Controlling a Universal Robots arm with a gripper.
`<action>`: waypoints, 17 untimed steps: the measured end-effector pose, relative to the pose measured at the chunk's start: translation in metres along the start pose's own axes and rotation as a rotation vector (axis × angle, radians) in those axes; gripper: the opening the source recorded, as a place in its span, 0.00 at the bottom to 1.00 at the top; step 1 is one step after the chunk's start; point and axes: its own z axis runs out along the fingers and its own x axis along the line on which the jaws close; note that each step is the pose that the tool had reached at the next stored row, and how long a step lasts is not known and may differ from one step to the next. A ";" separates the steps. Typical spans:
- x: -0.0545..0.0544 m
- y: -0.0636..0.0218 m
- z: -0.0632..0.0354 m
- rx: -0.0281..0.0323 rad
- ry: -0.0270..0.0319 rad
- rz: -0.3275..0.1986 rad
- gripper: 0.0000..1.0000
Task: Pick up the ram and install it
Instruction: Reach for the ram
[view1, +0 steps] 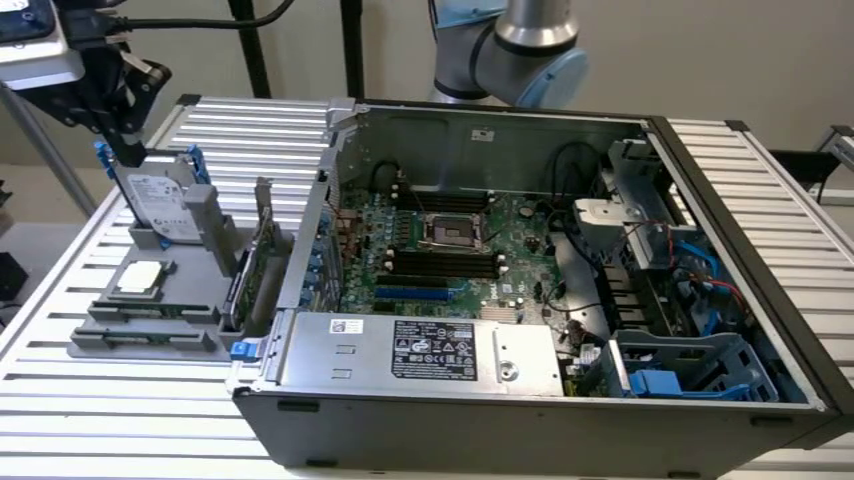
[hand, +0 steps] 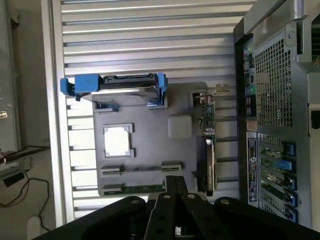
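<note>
The ram (hand: 142, 188) is a thin green stick lying edge-up in the outer slot of a grey parts holder (hand: 150, 145). In the exterior view the ram (view1: 144, 338) sits at the holder's near end, on the exterior view's left of the open computer case (view1: 534, 250). The black memory slots (view1: 441, 262) lie on the motherboard inside the case. My gripper (view1: 131, 152) hangs above the holder's nearer part, toward the ram, not over the hard drive. In the wrist view the gripper (hand: 175, 179) has its fingers together, holding nothing.
The holder also carries a blue-framed hard drive (view1: 160, 205), a square silver processor (view1: 140, 280) and an upright expansion card (view1: 260, 255). The case wall (view1: 320, 230) rises right beside the holder. A slatted metal table (view1: 80, 400) lies underneath. The power supply (view1: 427, 350) fills the case front.
</note>
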 end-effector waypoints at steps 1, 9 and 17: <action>0.004 -0.0009 -0.0001 0.0000 0.0003 0.000 0.11; 0.027 -0.0048 -0.0003 0.0003 0.0034 0.000 0.11; 0.028 -0.0097 0.0013 0.0148 0.0188 -0.002 0.11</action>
